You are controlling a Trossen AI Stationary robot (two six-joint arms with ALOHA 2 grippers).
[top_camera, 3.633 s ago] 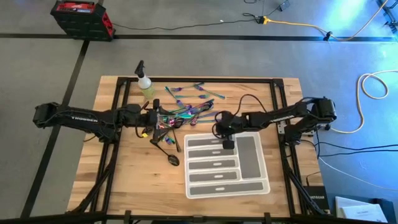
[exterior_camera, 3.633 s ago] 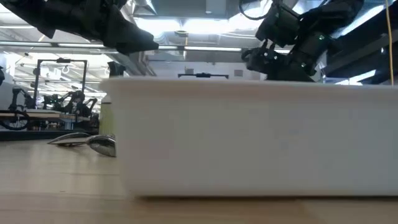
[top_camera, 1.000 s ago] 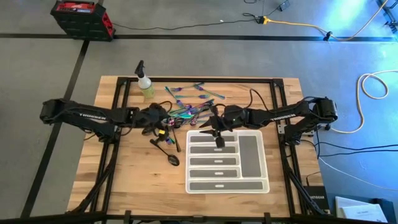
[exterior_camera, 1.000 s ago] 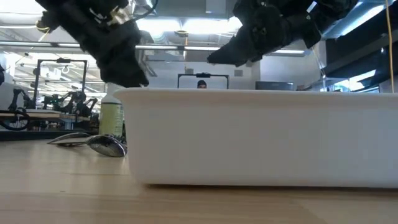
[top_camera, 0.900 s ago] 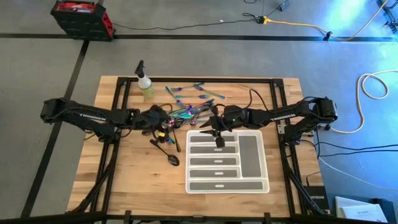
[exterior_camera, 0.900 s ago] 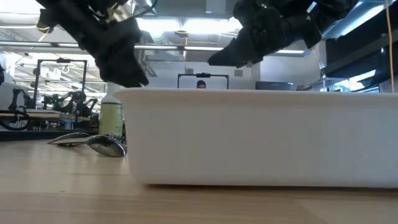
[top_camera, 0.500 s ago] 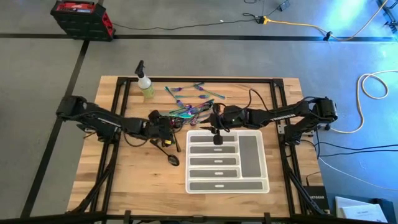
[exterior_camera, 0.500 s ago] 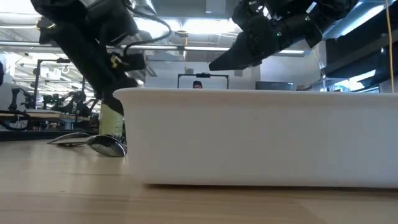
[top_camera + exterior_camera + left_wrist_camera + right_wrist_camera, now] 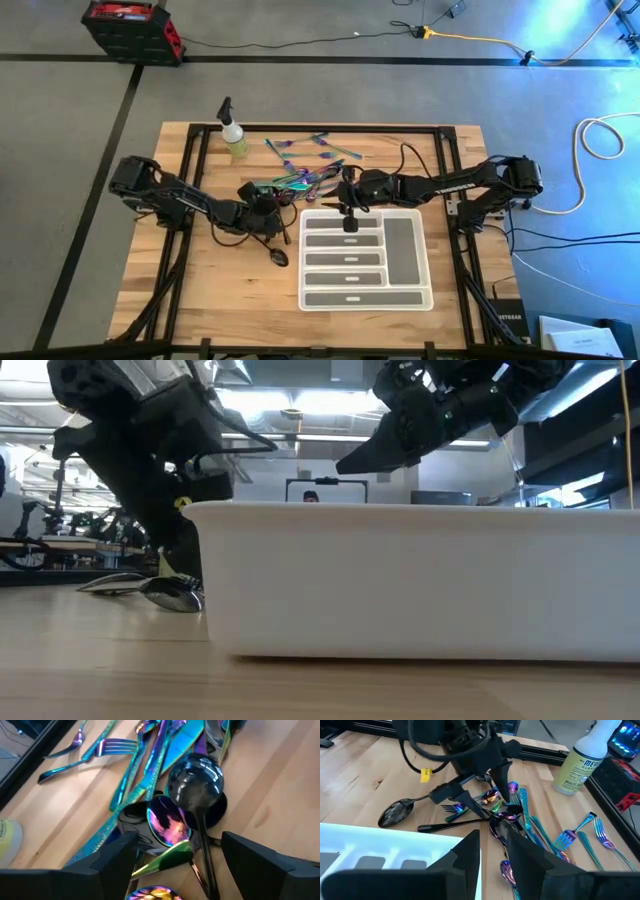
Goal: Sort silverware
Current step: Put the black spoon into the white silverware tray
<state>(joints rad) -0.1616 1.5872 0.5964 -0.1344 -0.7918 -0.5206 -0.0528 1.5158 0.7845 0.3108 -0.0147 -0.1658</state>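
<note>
You've barely started: tray (image 9: 418, 262) slots look empty, silverware (image 9: 300, 170) piled near the table's far edge. Left gripper (image 9: 266, 222) spread wide over the pile; right gripper (image 9: 348, 207) narrowly parted, holding nothing, at the tray's far rim.

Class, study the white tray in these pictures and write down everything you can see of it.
The tray is a white, plastic-looking rectangular organiser lying flat on the wooden table. It has four short slots stacked side by side, one long slot across their ends and another along the near side, each with a grey liner. All slots look empty. From table height its plain wall fills the view. The right gripper hangs over its top edge.
</note>
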